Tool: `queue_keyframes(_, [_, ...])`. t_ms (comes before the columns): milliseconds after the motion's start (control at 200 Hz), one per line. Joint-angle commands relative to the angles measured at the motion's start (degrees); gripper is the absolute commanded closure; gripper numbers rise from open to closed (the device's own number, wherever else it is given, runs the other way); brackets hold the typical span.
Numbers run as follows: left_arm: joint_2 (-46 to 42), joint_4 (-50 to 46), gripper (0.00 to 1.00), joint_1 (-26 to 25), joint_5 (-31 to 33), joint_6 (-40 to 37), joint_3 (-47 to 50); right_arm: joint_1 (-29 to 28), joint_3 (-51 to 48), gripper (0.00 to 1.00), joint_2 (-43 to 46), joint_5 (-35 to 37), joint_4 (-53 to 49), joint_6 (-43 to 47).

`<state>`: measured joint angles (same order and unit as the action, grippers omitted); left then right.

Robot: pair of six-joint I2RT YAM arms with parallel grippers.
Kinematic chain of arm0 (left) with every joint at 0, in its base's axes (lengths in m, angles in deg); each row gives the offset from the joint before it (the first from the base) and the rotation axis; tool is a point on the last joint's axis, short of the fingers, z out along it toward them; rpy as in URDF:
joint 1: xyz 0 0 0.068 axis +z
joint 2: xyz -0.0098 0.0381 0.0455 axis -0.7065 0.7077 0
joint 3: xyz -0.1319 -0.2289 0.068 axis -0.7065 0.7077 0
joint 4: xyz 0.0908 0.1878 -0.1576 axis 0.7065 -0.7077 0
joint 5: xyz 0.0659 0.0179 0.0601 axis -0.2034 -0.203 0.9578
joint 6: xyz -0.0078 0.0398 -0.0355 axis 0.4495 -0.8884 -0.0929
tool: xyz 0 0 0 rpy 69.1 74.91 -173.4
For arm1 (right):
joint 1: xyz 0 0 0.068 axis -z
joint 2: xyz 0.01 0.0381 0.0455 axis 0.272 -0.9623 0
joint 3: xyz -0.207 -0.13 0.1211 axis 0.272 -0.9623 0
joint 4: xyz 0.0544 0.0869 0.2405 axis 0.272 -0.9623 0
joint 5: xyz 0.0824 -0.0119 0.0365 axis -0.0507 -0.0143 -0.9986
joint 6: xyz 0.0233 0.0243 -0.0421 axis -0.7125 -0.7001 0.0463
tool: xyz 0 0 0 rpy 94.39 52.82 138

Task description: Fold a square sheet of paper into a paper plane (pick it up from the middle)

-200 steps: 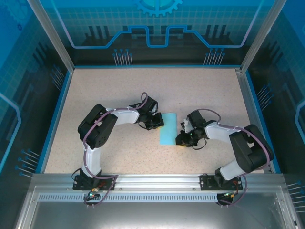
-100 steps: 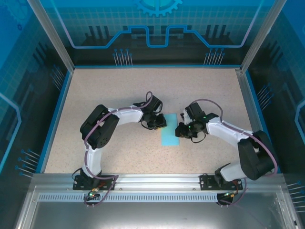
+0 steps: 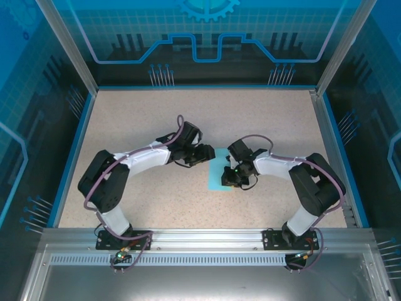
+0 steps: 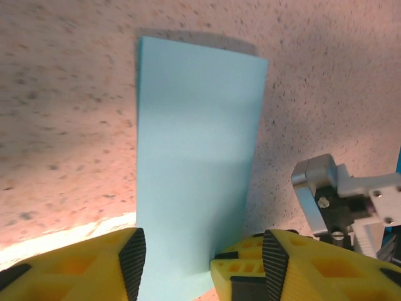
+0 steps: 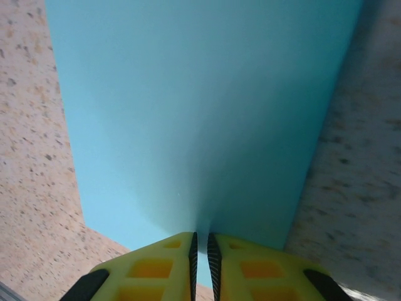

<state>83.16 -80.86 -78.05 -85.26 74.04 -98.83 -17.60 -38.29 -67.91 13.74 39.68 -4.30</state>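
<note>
The square sheet of paper [image 3: 218,175] lies mid-table on the speckled top, folded into a long light cyan rectangle [image 4: 194,157]. No paper plane is in view. My left gripper [image 3: 209,154] is at the sheet's far end. In the left wrist view it is open [image 4: 203,263], its black pads wide apart on either side of the sheet's near end. My right gripper [image 3: 233,176] is at the sheet's right edge. In the right wrist view its yellow fingers [image 5: 200,251] are slightly open over the cyan paper [image 5: 200,113], which shows through the thin slit between the pads.
The speckled tabletop [image 3: 144,119] is bounded by a blue rim [image 3: 81,138] and clear walls on metal posts [image 3: 69,47]. An aluminium rail [image 3: 200,241] carries both arm bases at the near edge. Part of the right arm's grey metal hardware [image 4: 322,194] shows beside the sheet.
My left gripper has opened and let go of the sheet, rising higher above the table. My right gripper moved left and further onto the paper's right edge, still slightly open.
</note>
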Motion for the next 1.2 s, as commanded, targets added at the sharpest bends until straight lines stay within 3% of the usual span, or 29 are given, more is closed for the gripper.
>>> queue_keyframes(0, [-3.02, 0.48, 0.44, 2.34, 1.12, 1.85, 3.42, -2.71, 0.88, 0.83, -3.56, 0.23, 4.03, -4.54])
queue_keyframes(230, [-7.04, 3.85, 0.48, 3.24, 2.08, 4.66, 9.42, -4.22, 5.05, 0.82, -6.57, -3.48, 12.63, -11.29])
queue_keyframes(570, [-9.78, 8.16, 0.61, -0.02, 0.75, 7.25, 11.91, 6.72, 1.04, 0.84, 1.87, -8.83, 12.75, -2.93])
queue_keyframes(765, [-8.12, 7.7, 0.74, -3.64, 0.99, 9.25, 9.85, 8.69, 5.66, 0.92, -2.12, -12.51, 11.04, 2.11])
queue_keyframes(1196, [-2.24, 5.82, 0.83, -7.56, 1.63, 10.33, 5.21, 9.0, 11.43, 0.97, -12.23, -14.07, 10.97, 4.7])
